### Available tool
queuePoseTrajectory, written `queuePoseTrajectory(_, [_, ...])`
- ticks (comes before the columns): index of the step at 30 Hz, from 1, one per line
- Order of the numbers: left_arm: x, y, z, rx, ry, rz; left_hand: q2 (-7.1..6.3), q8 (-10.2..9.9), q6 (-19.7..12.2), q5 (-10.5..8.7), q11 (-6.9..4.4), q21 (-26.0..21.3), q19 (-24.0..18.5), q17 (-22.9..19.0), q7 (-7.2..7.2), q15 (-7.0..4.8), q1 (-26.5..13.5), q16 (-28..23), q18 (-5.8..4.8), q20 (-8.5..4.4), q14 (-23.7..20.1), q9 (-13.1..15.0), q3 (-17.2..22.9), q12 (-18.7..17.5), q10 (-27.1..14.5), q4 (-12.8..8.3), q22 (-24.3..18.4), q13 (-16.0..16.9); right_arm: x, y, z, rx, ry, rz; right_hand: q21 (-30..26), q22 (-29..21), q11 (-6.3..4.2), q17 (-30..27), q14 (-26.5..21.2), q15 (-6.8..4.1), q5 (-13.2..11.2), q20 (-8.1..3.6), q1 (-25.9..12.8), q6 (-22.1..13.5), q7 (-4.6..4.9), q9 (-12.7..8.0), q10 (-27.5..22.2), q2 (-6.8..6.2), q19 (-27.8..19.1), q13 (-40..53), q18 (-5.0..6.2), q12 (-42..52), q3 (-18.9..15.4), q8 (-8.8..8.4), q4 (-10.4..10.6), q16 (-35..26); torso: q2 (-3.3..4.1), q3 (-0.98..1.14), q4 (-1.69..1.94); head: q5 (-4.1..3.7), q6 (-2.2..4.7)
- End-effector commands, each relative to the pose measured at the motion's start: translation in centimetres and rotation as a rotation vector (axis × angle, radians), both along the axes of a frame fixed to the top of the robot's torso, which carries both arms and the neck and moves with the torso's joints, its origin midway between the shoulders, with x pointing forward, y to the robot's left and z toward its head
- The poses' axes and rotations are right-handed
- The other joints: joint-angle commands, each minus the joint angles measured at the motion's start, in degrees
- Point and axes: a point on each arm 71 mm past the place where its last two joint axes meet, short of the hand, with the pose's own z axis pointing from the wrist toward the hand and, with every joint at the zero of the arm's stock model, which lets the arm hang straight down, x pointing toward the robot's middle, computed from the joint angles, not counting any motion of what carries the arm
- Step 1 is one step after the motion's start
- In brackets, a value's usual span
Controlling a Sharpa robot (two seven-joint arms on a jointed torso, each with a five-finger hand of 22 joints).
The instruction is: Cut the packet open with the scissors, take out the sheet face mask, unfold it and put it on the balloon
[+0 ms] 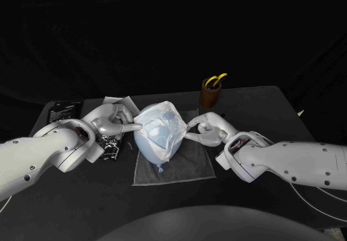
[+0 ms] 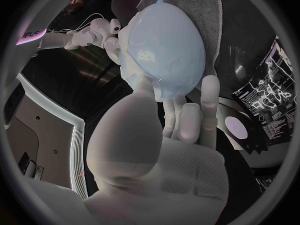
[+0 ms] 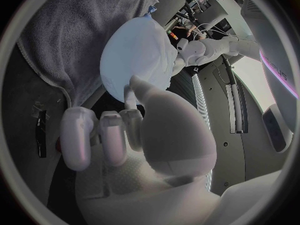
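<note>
The robot's two arms reach in low over the desk (image 1: 79, 201), the left hand (image 1: 110, 123) and right hand (image 1: 206, 131) flanking the balloon (image 1: 162, 150), which lies between them. The left fingers (image 2: 209, 92) are mostly curled, close to the balloon's side, with the thumb tip pressed on its surface. The right fingers (image 3: 78, 135) are curled in side by side, with the thumb and index finger pinching the white mask's edge. The white mask (image 1: 154, 119) is draped over the balloon's rounded end, which lies between the fingertips of both hands. Under both hands lies a grey towel (image 1: 186, 168) bearing the balloon. Beyond the left fingers lies a black packet (image 1: 65, 111). Well beyond the right fingers, yellow-handled scissors (image 1: 215, 79) stand in a brown cup (image 1: 210, 96).
</note>
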Motion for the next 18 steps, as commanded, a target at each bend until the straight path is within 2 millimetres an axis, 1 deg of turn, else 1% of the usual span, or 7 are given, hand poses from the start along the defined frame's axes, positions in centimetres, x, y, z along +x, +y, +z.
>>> queuePoseTrajectory(1, [-0.13, -0.19, -0.10, 0.001, 0.012, -0.012, 0.52, 0.2, 0.1, 0.07, -0.17, 0.1, 0.4, 0.1, 0.65, -0.07, 0.1, 0.2, 0.61, 0.04, 0.4, 0.0, 0.3, 0.4, 0.0, 0.0, 0.1, 0.0, -0.23, 0.49, 0.06, 0.014, -0.007, 0.039, 0.4, 13.1, -0.91, 15.1, 6.0, -0.80, -0.2, -0.96, -0.6, 1.6, -0.79, 0.2, 2.1, 1.11, 3.5, 11.3, -0.53, 0.6, -0.2, 0.76, 0.7, 0.2, 0.04, 0.01, -0.02, 0.00, 0.00])
queuePoseTrajectory(2, [-0.13, -0.19, -0.10, 0.001, 0.012, -0.012, 0.52, 0.2, 0.1, 0.07, -0.17, 0.1, 0.4, 0.1, 0.65, -0.07, 0.1, 0.2, 0.61, 0.04, 0.4, 0.0, 0.3, 0.4, 0.0, 0.0, 0.1, 0.0, -0.25, 0.52, 0.06, 0.016, -0.009, 0.040, 0.7, 13.2, -1.23, 15.1, 6.0, -1.07, -0.2, -1.20, -0.8, 2.1, -1.16, 0.3, 2.2, 1.60, 3.6, 11.4, -0.60, 0.7, -0.2, 1.07, 1.0, 0.2, 0.05, 0.01, -0.01, 0.02, 0.00])
queuePoseTrajectory(4, [-0.14, -0.17, -0.10, 0.001, 0.013, -0.012, 0.52, 0.2, 0.1, 0.07, -0.17, 0.1, 0.4, 0.1, 0.65, -0.07, 0.1, 0.2, 0.61, 0.04, 0.4, 0.0, 0.3, 0.4, 0.0, 0.0, 0.1, 0.0, -0.29, 0.58, 0.08, 0.020, -0.014, 0.040, 0.9, 13.3, -1.63, 15.1, 6.0, -1.41, -0.2, -1.51, -0.7, 2.6, -1.63, 0.4, 2.4, 2.11, 3.8, 11.5, -0.65, 0.9, -0.2, 1.45, 1.2, 0.2, 0.05, 0.03, 0.02, 0.04, 0.00])
queuePoseTrajectory(8, [-0.15, -0.15, -0.10, 0.002, 0.013, -0.011, 0.58, 0.2, 0.2, 0.08, -0.18, 0.2, 0.4, 0.1, 0.64, -0.08, 0.1, 0.2, 0.62, 0.03, 0.4, -0.1, 0.3, 0.5, 0.0, 0.0, 0.1, -0.1, -0.31, 0.60, 0.19, 0.031, -0.031, 0.032, 1.8, 13.6, -2.36, 15.1, 6.0, -2.07, -0.2, -2.14, -0.7, 3.2, -2.44, 0.7, 3.4, 2.88, 4.2, 12.4, -0.86, 2.1, -0.3, 2.20, 1.6, 0.2, 0.01, 0.03, 0.04, 0.01, 0.00])
queuePoseTrajectory(10, [-0.15, -0.15, -0.10, 0.002, 0.014, -0.011, 0.58, 0.2, 0.2, 0.08, -0.18, 0.2, 0.4, 0.1, 0.64, -0.08, 0.1, 0.2, 0.62, 0.03, 0.4, -0.1, 0.3, 0.5, 0.0, 0.0, 0.1, -0.1, -0.29, 0.56, 0.23, 0.037, -0.038, 0.025, 2.1, 13.6, -2.52, 15.1, 6.0, -2.23, -0.2, -2.30, -0.6, 3.3, -2.61, 0.8, 3.7, 3.07, 4.3, 12.7, -0.92, 2.5, -0.2, 2.37, 1.7, 0.2, 0.02, 0.02, 0.02, 0.01, 0.00])
queuePoseTrajectory(11, [-0.15, -0.15, -0.10, 0.002, 0.014, -0.012, 0.58, 0.2, 0.2, 0.08, -0.18, 0.2, 0.4, 0.1, 0.64, -0.08, 0.1, 0.2, 0.62, 0.03, 0.4, -0.1, 0.3, 0.5, 0.0, 0.0, 0.1, -0.1, -0.27, 0.52, 0.26, 0.042, -0.043, 0.018, 2.5, 13.8, -2.79, 15.1, 6.0, -2.48, -0.2, -2.55, -0.2, 3.4, -2.86, 0.9, 4.3, 3.51, 4.5, 13.3, -1.02, 3.2, 0.1, 2.70, 1.6, 0.2, 0.02, 0.02, 0.02, 0.00, 0.00])
queuePoseTrajectory(18, [-0.15, -0.15, -0.11, 0.002, 0.014, -0.011, 0.72, 0.2, 0.2, 0.08, -0.19, 0.2, 0.4, 0.1, 0.64, -0.09, 0.1, 0.2, 0.62, 0.03, 0.5, -0.1, 0.4, 0.5, 0.1, 0.0, 0.1, -0.1, -0.22, 0.06, 0.28, 0.055, -0.043, -0.019, 3.3, 14.0, -3.04, 15.1, 6.0, -2.84, -0.2, -3.04, 0.5, 3.5, -3.00, 1.7, 5.9, 4.39, 4.8, 14.9, -1.20, 5.3, 1.0, 3.91, 1.4, 0.2, 0.02, 0.01, 0.04, -0.08, 0.00])
